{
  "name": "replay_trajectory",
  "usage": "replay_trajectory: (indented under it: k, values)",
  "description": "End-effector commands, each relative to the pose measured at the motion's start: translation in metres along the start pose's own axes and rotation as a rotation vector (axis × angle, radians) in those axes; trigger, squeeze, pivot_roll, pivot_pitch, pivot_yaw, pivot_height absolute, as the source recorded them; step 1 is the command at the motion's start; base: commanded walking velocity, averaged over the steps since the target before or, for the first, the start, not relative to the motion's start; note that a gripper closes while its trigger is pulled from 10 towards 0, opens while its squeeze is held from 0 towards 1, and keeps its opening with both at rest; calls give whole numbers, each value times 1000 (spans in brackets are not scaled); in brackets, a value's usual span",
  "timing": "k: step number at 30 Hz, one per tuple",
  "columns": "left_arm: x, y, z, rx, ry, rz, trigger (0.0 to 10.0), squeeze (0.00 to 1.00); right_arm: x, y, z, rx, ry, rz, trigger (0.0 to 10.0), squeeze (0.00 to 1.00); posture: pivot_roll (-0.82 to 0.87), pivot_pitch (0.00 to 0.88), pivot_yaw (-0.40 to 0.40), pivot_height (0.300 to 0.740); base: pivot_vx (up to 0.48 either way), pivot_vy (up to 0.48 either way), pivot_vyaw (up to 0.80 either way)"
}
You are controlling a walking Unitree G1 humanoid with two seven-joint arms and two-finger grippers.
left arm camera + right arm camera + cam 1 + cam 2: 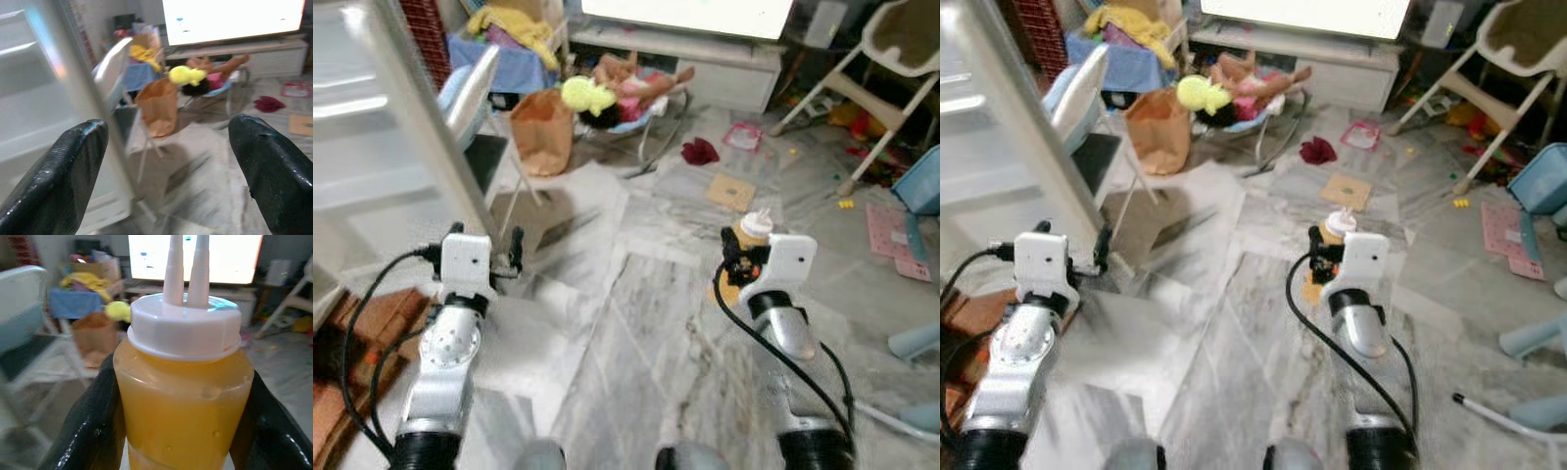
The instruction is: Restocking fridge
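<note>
Sauce bottle [183, 396] w/ white cap, upright in right pincer [736, 266]; left pincer [166, 171] wide, nr fridge door [406, 108].

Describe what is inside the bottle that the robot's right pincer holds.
The bottle in the right pincer holds an orange-yellow sauce up to near its white cap. The fingers cover its sides; its bottom is out of frame.
</note>
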State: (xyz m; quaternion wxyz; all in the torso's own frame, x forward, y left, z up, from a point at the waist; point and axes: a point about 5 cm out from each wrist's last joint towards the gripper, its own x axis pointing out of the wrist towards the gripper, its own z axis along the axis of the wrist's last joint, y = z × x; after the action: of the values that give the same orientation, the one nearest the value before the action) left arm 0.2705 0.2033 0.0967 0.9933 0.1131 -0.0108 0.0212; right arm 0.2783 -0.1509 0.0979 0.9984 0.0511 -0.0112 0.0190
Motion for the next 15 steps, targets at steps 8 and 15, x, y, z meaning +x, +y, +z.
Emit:
replay_trajectory:
  k: [8,15]
  values:
    - [2,8,3,-12,-2,62,10000,0,6,4,10,-14,-42,25,10000,0,30,79,-50,740,0,480,0]
    - [1,11,1,-9,1,71,10000,0,6,-1,11,-25,-48,21,10000,0,18,79,-42,740,0,480,0]
